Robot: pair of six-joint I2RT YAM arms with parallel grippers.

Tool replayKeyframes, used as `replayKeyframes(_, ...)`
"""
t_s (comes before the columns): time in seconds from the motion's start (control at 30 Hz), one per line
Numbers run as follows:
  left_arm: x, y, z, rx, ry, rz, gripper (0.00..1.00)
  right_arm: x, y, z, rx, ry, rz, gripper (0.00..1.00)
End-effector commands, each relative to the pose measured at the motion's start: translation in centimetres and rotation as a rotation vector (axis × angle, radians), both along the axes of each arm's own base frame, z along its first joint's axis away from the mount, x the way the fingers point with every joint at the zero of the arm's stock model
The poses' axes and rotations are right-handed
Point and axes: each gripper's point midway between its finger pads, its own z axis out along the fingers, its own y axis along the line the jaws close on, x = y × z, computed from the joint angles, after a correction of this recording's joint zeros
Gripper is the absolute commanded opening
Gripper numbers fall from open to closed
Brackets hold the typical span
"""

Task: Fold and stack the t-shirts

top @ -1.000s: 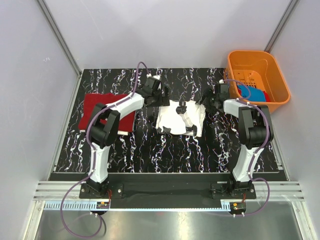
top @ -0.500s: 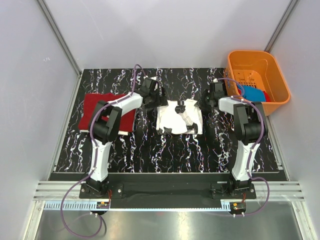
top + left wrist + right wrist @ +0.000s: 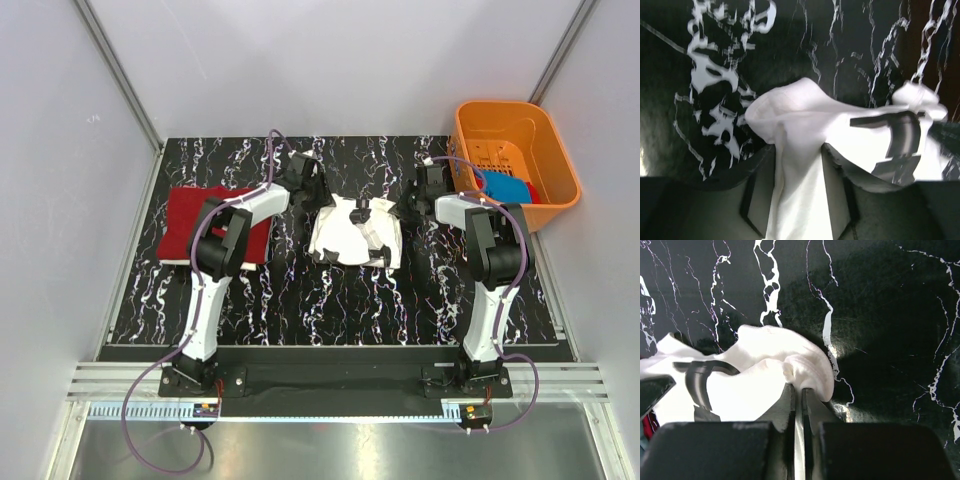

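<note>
The white t-shirt (image 3: pixel 352 235) lies crumpled in the middle of the black marbled table, with its dark printed line (image 3: pixel 901 134) showing. My left gripper (image 3: pixel 316 197) is at the shirt's far left corner; a thick fold of white cloth (image 3: pixel 805 115) fills the gap between its fingers (image 3: pixel 756 186). At the far right corner, my right gripper (image 3: pixel 406 208) is shut on a thin pinch of the same shirt (image 3: pixel 757 375). A folded red t-shirt (image 3: pixel 212 222) lies flat at the left. The blue t-shirt (image 3: pixel 503 186) sits in the basket.
An orange plastic basket (image 3: pixel 520 125) stands at the table's back right corner. Grey walls with metal frame rails close in the table on three sides. The arm bases stand at the near edge.
The right gripper went from open to closed on the white t-shirt's far right corner; the left is still closing at the far left corner. The left gripper shifted slightly toward the back, and the shirt's far edge bunched up.
</note>
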Motion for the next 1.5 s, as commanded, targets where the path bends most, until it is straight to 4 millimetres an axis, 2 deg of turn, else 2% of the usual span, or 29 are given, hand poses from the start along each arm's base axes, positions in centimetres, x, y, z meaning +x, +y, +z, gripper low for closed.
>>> replayKeyframes(0.0,-0.1,-0.2,-2.2,-0.013,0.046,0.015,0.38,-1.8,0.3,-1.5,-0.034,0.052,0.032,0.0)
replayKeyframes(0.07,0.1,0.1,-2.2,-0.008,0.038,0.035,0.32,-1.9,0.4,-1.2,-0.027,0.045,0.035,0.0)
replayKeyframes(0.1,0.3,0.1,-2.1,-0.007,0.029,0.037,0.21,-1.8,0.5,-1.0,-0.022,0.036,0.036,0.0)
replayKeyframes(0.23,0.6,0.3,-1.1,0.001,-0.006,0.042,0.0,-2.0,0.5,-0.5,-0.017,0.018,0.039,0.0)
replayKeyframes(0.33,0.3,0.4,0.8,0.003,-0.062,0.033,0.0,-2.3,0.7,0.5,-0.008,-0.003,0.051,0.0)
replayKeyframes(0.5,-1.6,1.4,4.6,0.062,-0.15,0.028,0.0,-3.7,2.2,4.0,-0.043,-0.079,0.109,0.0)
replayKeyframes(0.53,-2.2,1.6,7.0,0.055,-0.194,0.035,0.0,-4.4,2.3,4.0,-0.053,-0.08,0.115,0.0)
replayKeyframes(0.57,-3.5,2.2,6.6,0.069,-0.18,0.032,0.0,-4.7,2.7,5.7,-0.046,-0.116,0.123,0.0)
replayKeyframes(0.6,-4.2,2.5,7.2,0.062,-0.192,0.03,0.0,-5.0,2.8,6.2,-0.034,-0.13,0.127,0.0)
replayKeyframes(0.63,-4.7,3.0,9.9,0.052,-0.246,0.052,0.0,-5.6,3.0,7.2,-0.015,-0.147,0.127,0.0)
replayKeyframes(0.67,-6.0,3.8,9.2,0.068,-0.231,0.053,0.0,-6.0,3.3,7.9,0.01,-0.154,0.141,0.0)
replayKeyframes(0.7,-6.8,4.3,9.8,0.074,-0.238,0.051,0.0,-6.6,3.7,8.5,0.032,-0.155,0.156,0.0)
replayKeyframes(0.73,-7.8,4.6,12.3,0.057,-0.281,0.051,0.0,-7.4,4.2,8.9,0.051,-0.154,0.172,0.0)
replayKeyframes(0.77,-9.4,5.4,11.1,0.079,-0.256,0.042,0.0,-8.3,4.7,11.0,0.076,-0.193,0.19,0.0)
replayKeyframes(0.8,-10.4,6.0,11.3,0.087,-0.255,0.042,0.0,-9.6,5.9,11.6,0.077,-0.193,0.224,0.0)
replayKeyframes(0.83,-11.6,6.7,13.2,0.07,-0.295,0.055,0.0,-10.7,6.0,13.0,0.074,-0.229,0.234,0.0)
replayKeyframes(0.87,-13.2,7.5,11.9,0.083,-0.272,0.051,0.0,-11.9,6.5,13.5,0.074,-0.231,0.254,0.0)
replayKeyframes(0.9,-14.4,8.2,13.7,0.054,-0.311,0.061,0.0,-13.0,7.4,14.2,0.082,-0.247,0.283,0.0)
replayKeyframes(1.07,-18.9,11.4,15.9,0.065,-0.333,0.084,0.0,-17.9,10.0,19.0,0.135,-0.348,0.379,0.0)
replayKeyframes(1.1,-19.6,12.4,17.6,0.061,-0.37,0.108,0.0,-18.4,10.5,19.8,0.144,-0.364,0.394,0.0)
replayKeyframes(1.13,-20.1,13.1,18.2,0.07,-0.376,0.123,0.0,-19.4,11.7,21.3,0.162,-0.394,0.432,0.0)
replayKeyframes(1.17,-21.2,14.0,17.7,0.106,-0.341,0.124,0.0,-20.1,12.5,22.2,0.177,-0.409,0.462,0.0)
replayKeyframes(1.23,-22.5,15.5,19.5,0.12,-0.369,0.152,0.0,-20.9,14.1,24.4,0.196,-0.457,0.511,0.0)
replayKeyframes(1.27,-23.5,16.4,19.2,0.152,-0.346,0.154,0.0,-22.1,15.6,25.0,0.205,-0.469,0.555,0.0)
replayKeyframes(1.3,-23.9,17.6,20.1,0.167,-0.373,0.19,0.0,-22.3,16.5,26.6,0.216,-0.499,0.573,0.0)
replayKeyframes(1.37,-24.7,19.9,20.9,0.218,-0.373,0.248,0.0,-22.8,18.8,26.2,0.197,-0.487,0.627,0.0)
replayKeyframes(1.4,-24.4,21.8,21.3,0.254,-0.374,0.319,0.0,-22.8,19.9,27.6,0.209,-0.51,0.644,0.0)
replayKeyframes(1.43,-24.4,22.6,21.4,0.268,-0.369,0.342,0.0,-22.4,21.0,26.9,0.197,-0.496,0.658,0.0)
replayKeyframes(1.47,-24.3,23.4,21.9,0.282,-0.376,0.355,0.0,-23.0,22.3,27.1,0.203,-0.498,0.686,0.0)
